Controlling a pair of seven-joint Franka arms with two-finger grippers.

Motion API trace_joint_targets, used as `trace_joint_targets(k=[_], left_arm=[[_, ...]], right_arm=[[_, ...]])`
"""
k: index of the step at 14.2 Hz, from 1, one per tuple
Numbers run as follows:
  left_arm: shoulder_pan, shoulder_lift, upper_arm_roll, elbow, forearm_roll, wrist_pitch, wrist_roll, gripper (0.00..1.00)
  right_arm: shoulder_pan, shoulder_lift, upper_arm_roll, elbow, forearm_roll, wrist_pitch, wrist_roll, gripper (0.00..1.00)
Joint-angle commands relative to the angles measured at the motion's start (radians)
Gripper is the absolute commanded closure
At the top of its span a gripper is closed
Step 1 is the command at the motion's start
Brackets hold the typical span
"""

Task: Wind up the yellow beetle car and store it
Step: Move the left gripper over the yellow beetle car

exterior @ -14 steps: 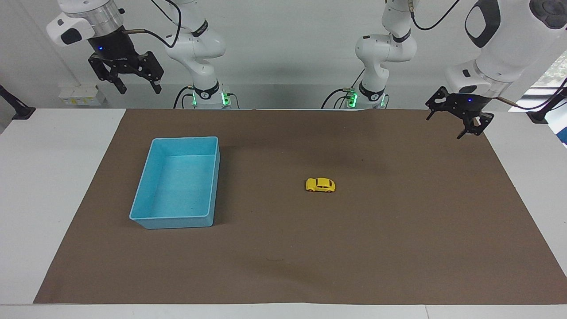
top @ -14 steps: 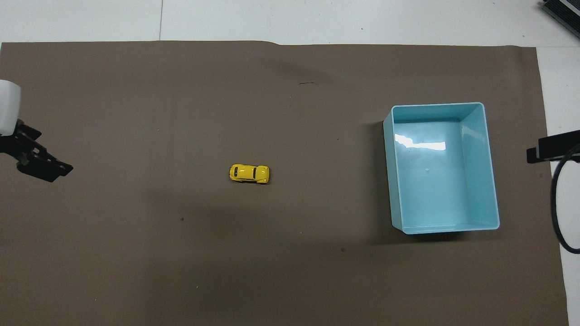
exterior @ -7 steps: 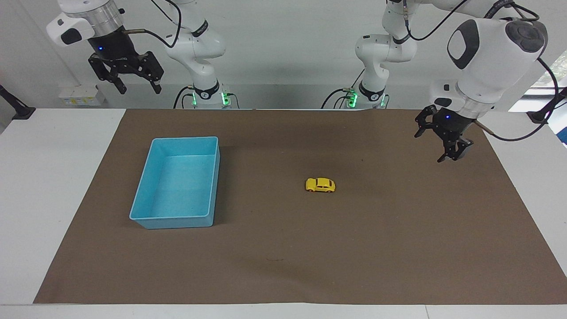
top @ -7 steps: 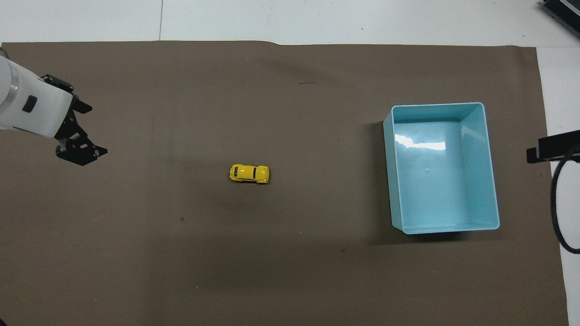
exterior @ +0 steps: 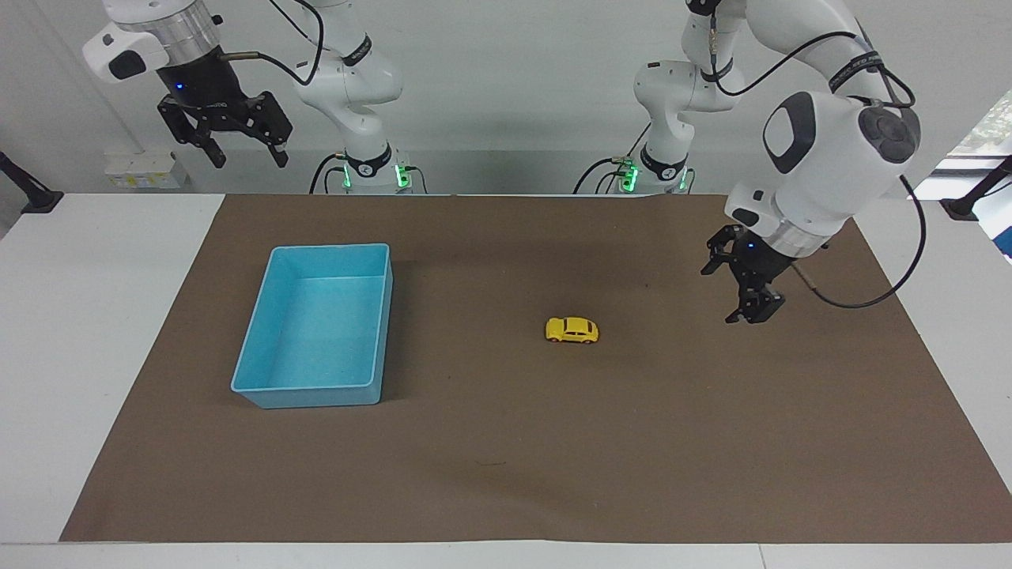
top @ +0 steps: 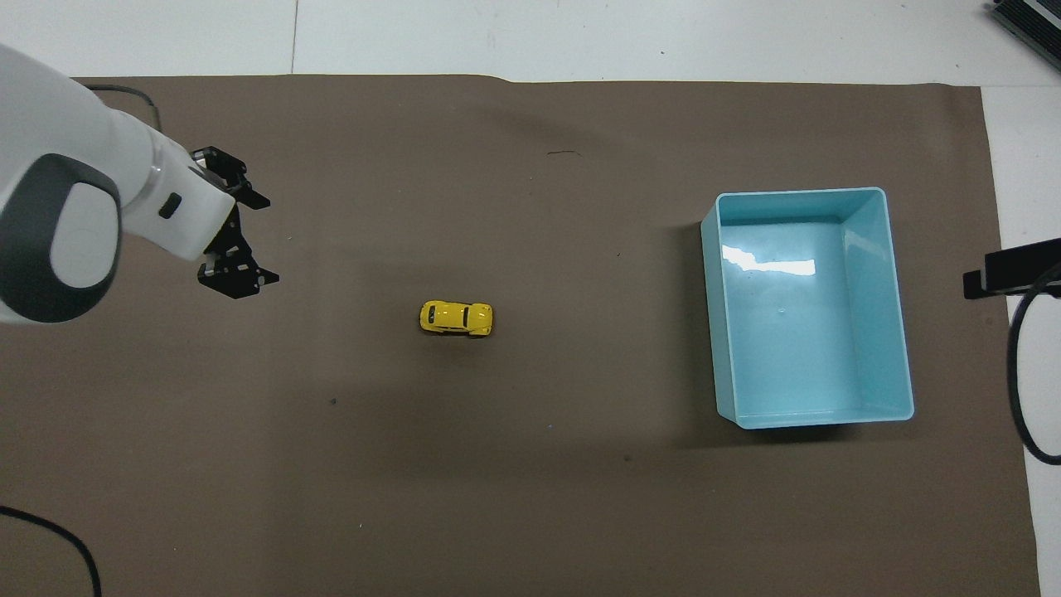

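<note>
- Approach is judged the step in hand: the left gripper (exterior: 735,294), jaws wide and empty, hangs over the mat at 3 o'clock of the yellow beetle car (exterior: 572,329) in the facing view.
- The car stands mid-mat, outside the light-blue tray (exterior: 261,359); its narrow sides should be straddled squarely.
- The right gripper (exterior: 224,134) waits raised, open, empty.

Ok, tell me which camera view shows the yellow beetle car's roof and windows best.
The overhead view: it looks steeply down on the yellow beetle car, so the roof and the dark front and rear windows show. The facing view gives the car slantwise, mainly one flank with its side windows and wheels.
</note>
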Motion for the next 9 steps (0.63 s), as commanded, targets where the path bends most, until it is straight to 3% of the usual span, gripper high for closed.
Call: trace_joint_targets(k=[1, 9], left_arm=[[-0.086, 0.046, 0.019, -0.032, -0.021, 0.087, 0.005, 0.0], [-0.252, 0.045, 0.021, -0.241, -0.01, 0.394, -0.037, 0.0]], right_arm=[[-0.013, -0.013, 0.005, -0.007, 0.012, -0.009, -0.025, 0.0], [-0.013, -0.013, 0.005, -0.007, 0.014, -0.007, -0.025, 0.0]])
